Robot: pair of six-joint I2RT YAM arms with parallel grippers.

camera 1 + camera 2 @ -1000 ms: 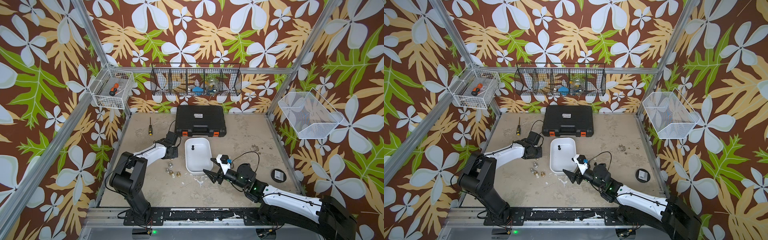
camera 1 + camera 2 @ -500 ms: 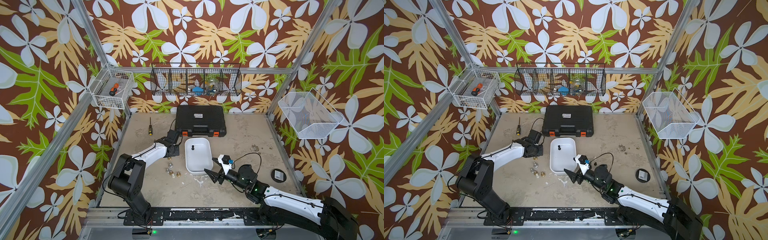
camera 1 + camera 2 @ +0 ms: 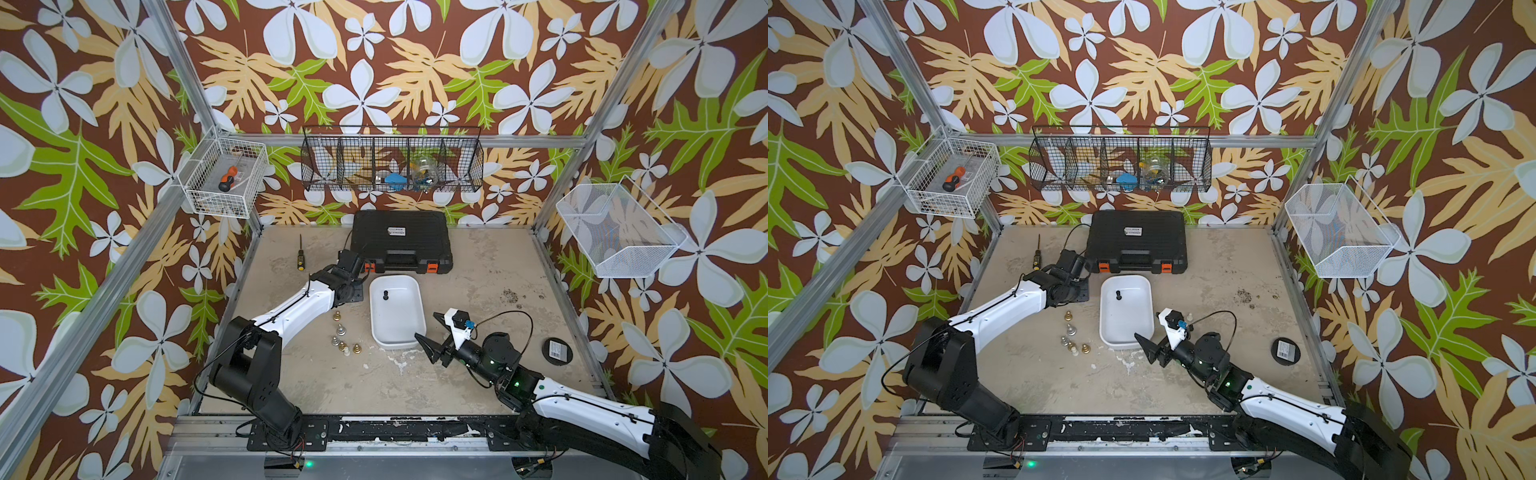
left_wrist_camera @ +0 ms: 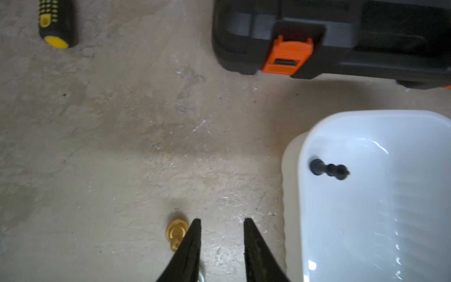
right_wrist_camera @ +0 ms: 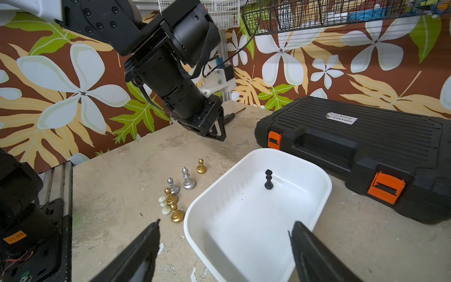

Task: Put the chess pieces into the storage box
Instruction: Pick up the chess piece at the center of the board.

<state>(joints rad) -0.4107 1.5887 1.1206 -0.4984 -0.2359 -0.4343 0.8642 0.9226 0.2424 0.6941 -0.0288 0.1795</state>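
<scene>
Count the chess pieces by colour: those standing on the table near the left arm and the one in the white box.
Gold pieces: 3
Silver pieces: 2
Cream piece: 1
Black piece: 1
Total: 7

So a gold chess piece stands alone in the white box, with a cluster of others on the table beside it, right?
Not quite. The piece standing alone in the white box is black, not gold; the right wrist view shows it. The cluster of others is on the table beside it, as you said.
</scene>
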